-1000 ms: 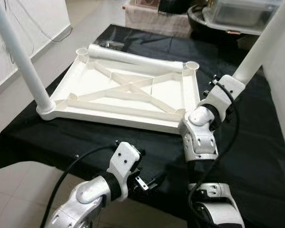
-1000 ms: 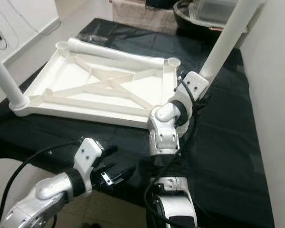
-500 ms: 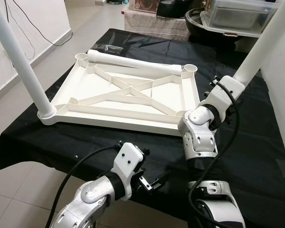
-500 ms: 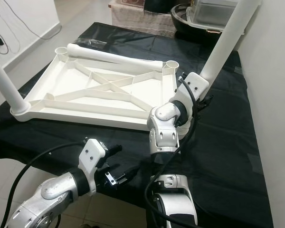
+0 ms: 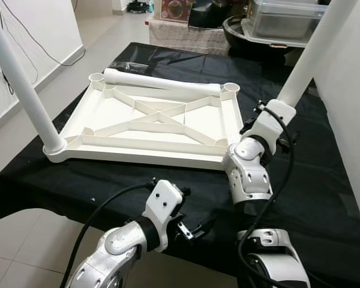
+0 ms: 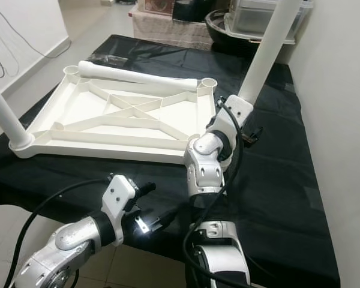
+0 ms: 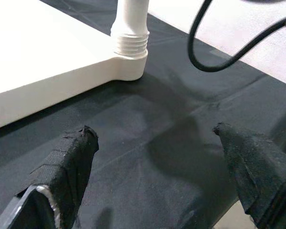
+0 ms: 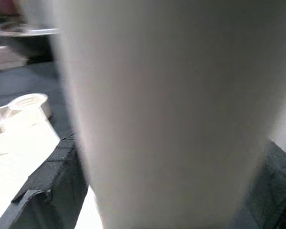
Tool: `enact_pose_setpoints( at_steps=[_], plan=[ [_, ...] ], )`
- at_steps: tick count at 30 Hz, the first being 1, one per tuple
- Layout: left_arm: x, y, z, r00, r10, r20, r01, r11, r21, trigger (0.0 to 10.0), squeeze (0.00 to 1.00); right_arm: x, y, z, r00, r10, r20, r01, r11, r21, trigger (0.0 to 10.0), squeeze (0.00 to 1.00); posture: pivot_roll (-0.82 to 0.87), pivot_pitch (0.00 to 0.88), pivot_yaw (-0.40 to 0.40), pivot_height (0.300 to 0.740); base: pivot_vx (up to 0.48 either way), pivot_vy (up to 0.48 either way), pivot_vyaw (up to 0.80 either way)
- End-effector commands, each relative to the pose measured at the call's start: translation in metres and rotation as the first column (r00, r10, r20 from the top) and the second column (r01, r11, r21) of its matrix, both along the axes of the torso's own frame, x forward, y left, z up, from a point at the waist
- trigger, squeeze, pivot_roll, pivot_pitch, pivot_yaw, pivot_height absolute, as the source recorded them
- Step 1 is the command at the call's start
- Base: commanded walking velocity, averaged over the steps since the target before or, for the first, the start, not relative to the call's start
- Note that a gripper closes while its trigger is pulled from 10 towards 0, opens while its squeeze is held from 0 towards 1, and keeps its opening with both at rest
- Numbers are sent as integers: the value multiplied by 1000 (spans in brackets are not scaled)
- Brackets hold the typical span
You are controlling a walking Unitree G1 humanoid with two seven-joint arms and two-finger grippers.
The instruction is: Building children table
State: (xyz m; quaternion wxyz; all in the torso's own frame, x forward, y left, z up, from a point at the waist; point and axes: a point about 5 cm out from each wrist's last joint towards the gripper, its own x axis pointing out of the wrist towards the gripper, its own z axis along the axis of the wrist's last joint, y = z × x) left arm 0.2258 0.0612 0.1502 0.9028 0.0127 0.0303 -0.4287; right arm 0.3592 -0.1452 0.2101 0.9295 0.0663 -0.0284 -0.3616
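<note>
2 legs are standing in their corners, so I make this about half done. My right gripper (image 8: 133, 157) is open around the near-right leg (image 5: 309, 54); in the right wrist view that white tube sits squarely between the black fingers (image 8: 47, 176), near its lower end where it meets the upturned tabletop (image 5: 162, 120). Whether it is fully screwed home I cannot tell, since my arm hides the joint from the head camera. My left gripper (image 7: 157, 167) hangs low over the front edge of the black cloth (image 5: 324, 198), fingers spread wide, holding nothing, and looks across at the threaded collar of that corner.

Out from there: the near-left leg (image 5: 21, 84) stands upright in its socket. A 3rd leg (image 5: 162, 88) lies loose along the far rim of the tabletop, between the 2 far sockets, far-left (image 5: 96, 77) and far-right (image 5: 230, 87), both open. So 2 sockets are left to fill, and I see no 4th leg.

Compared with 1 second back, the whole picture has slid and cleared, so that is my head moving. The tabletop and loose leg lie as they did. My right arm keeps its place, and my left gripper sits much as before.
</note>
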Motion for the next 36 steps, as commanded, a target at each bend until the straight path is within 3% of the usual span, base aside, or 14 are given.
enact_pose_setpoints(
  at_steps=[1,2,5,12,18,21,23,24,33,36],
  plan=[
    [0,-2,-1,1000,-10,2,10,1000,-1,10000,0,-1,5,-7,998,66,-5,-66,998,-16,10000,0,100,75,-60,740,0,0,0],
    [0,-2,-1,1000,-10,2,10,1000,-1,10000,0,-1,5,-7,998,66,-5,-66,998,-16,10000,0,100,75,-60,740,0,0,0],
    [1,-3,-2,1000,-10,4,10,1000,-4,10000,0,1,5,-8,964,259,58,-259,966,-13,10000,0,93,76,-58,740,0,0,0],
    [1,-3,-2,1000,-11,6,11,1000,-6,10000,0,1,-11,-11,949,303,81,-301,953,-35,10000,0,95,78,-62,740,0,0,0],
    [1,-2,-2,1000,-6,9,6,1000,-8,10000,0,-2,-50,-19,951,301,70,-295,952,-79,10000,0,99,82,-64,740,0,0,0],
    [1,-2,-2,1000,-6,9,6,1000,-8,10000,0,-3,-53,-20,947,310,78,-305,949,-79,10000,0,99,82,-64,740,0,0,0],
    [1,-2,-2,1000,-6,10,6,1000,-8,10000,0,-3,-57,-19,927,359,105,-353,933,-75,10000,0,99,82,-64,740,0,0,0],
    [1,-2,-2,1000,-7,11,7,1000,-8,10000,0,-3,-63,-17,886,442,139,-433,897,-93,10000,0,104,84,-61,740,0,0,0],
    [2,-2,-1,1000,-8,16,8,1000,-6,10000,0,-1,-85,-5,783,602,156,-578,797,-176,10000,0,103,83,-62,740,0,0,0],
    [1,-2,-1,1000,-9,17,9,1000,-6,10000,0,3,-89,1,689,710,150,-683,704,-194,10000,0,105,82,-62,740,0,0,0]
  ],
)
